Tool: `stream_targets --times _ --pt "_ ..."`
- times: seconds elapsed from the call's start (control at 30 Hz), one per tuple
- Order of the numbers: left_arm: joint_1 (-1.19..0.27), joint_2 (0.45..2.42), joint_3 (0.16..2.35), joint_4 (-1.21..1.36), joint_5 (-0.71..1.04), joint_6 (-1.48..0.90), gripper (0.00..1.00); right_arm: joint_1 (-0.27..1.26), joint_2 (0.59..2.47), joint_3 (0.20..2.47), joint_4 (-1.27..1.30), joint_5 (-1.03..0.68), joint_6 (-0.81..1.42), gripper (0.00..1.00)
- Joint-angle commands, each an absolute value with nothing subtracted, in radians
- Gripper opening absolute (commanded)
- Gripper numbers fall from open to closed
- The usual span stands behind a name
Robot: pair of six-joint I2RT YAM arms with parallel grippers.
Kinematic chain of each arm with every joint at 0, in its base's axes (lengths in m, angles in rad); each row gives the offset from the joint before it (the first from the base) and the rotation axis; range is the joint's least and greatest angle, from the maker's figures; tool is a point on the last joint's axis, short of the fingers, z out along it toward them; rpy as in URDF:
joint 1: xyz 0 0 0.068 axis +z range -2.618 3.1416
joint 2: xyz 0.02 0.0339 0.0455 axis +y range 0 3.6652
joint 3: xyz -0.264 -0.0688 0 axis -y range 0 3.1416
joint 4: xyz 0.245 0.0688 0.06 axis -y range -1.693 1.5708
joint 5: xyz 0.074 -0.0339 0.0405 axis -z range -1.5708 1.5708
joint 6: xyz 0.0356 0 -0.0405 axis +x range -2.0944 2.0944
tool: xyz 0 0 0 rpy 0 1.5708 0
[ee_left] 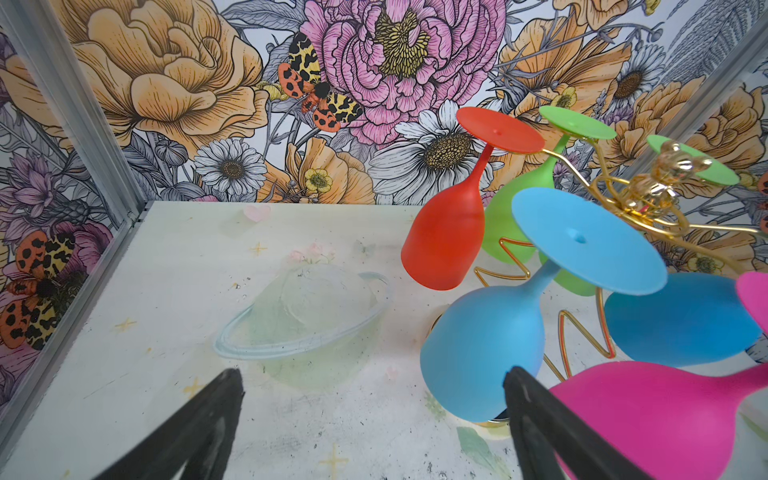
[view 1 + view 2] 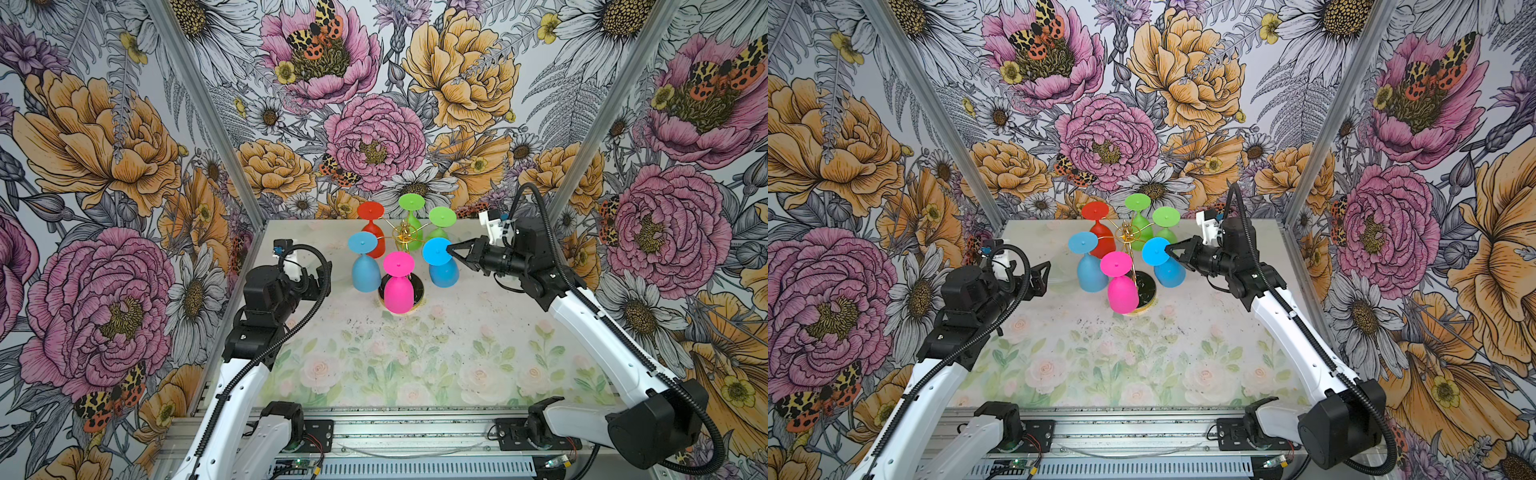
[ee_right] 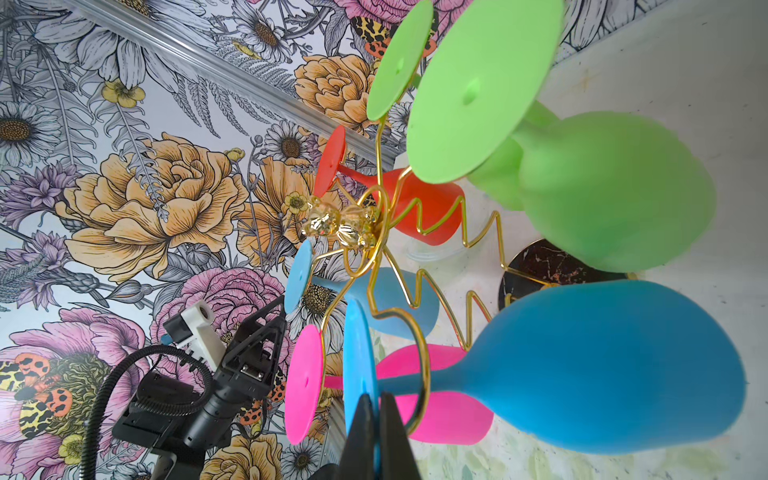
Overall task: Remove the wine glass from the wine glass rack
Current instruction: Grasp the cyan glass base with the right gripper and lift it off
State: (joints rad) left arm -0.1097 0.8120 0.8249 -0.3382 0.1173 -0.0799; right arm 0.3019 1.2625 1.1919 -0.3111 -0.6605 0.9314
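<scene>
Six coloured glasses hang upside down, feet up and bowls down, on the wine glass rack (image 2: pixel 404 237). The one being handled is the bright blue wine glass (image 2: pixel 443 271), which is on the side of the rack nearest the right arm in both top views. In the right wrist view its stem lies inside a curled gold hook (image 3: pixel 423 370), so it is not yet off the rack.

The right hand (image 2: pixel 449 250) reaches in level from the right and is clamped on the rim of that glass's round foot. Its two black fingers (image 3: pixel 362 432) are pressed almost together, with the thin blue disc between them.

Around the rack hang the other five:
- a pink glass (image 2: pixel 397 296) at the front
- a pale blue glass (image 2: pixel 365 276) on the left
- a red glass (image 2: pixel 375 245) behind that one
- two green glasses (image 2: pixel 442 217) at the back

The rack's gold wire rises from a round black marbled base (image 2: pixel 1147 286) with a gold rim. The base stands on the tabletop (image 2: pixel 415 365), toward the back and near the middle.

The left hand (image 1: pixel 372 374) hovers to the left of the rack, near the pale blue glass. Its fingers are spread wide and hold nothing. The top views show it clear of that glass.

Floral walls (image 2: pixel 104 166) enclose the tabletop on three sides.
</scene>
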Motion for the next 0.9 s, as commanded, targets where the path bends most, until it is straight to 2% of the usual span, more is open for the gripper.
stream_targets --times 0.0,0.87 --pt "-0.120 0.799 0.816 -0.341 0.123 -0.084 0.99 0.309 1.232 1.174 -0.237 -0.688 0.991 0.00" --pt "-0.121 0.792 0.815 -0.342 0.121 -0.080 0.99 0.317 1.282 1.177 -0.094 -0.683 1.113 0.00"
